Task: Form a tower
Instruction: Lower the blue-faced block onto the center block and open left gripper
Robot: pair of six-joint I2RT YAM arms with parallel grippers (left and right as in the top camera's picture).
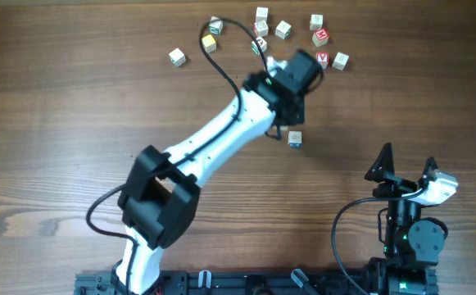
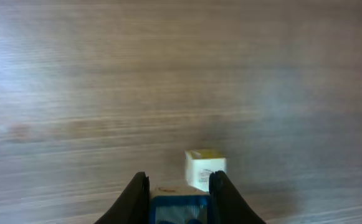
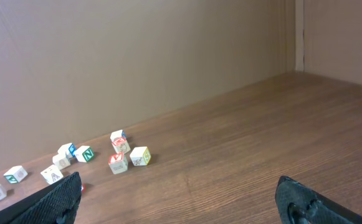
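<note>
The left gripper [image 2: 179, 188] is clamped shut on a small pale wooden cube with a blue-framed face [image 2: 181, 208]. Its two dark fingers [image 2: 134, 199] press the cube's sides, well above the table [image 2: 75, 74]. Just beyond the fingertips, a little to the right, a second pale cube with a yellowish top [image 2: 205, 169] stands on the wood. It does not touch the held cube. Past it the wrist view shows only blurred brown grain.

From overhead, the white left arm [image 1: 221, 131] reaches diagonally from the near edge toward the far middle of the table, and its black wrist hides the grip. A lone cube [image 1: 295, 139], pale with blue on its near side, sits just beside the wrist. Whether this is the held cube or its neighbour is unclear.

Beyond the wrist, about ten loose cubes [image 1: 283, 29] lie scattered along the far side, two of them red-marked [image 1: 320, 36] and one yellow [image 1: 209, 43]. A black cable [image 1: 221, 61] loops from the arm among them.

The right gripper [image 1: 406, 164] stands at the near right, well apart from everything, with its fingers spread wide and nothing between them.

The tower does not show as a stack. Every cube whose footing is visible rests singly on the wood, and only the blue-framed cube is in a grip, near the table's middle.

The cubes carry coloured letters, among them a red one [image 3: 118, 163] and a green one [image 3: 84, 153] in the right wrist view. Most are too small to read.
</note>
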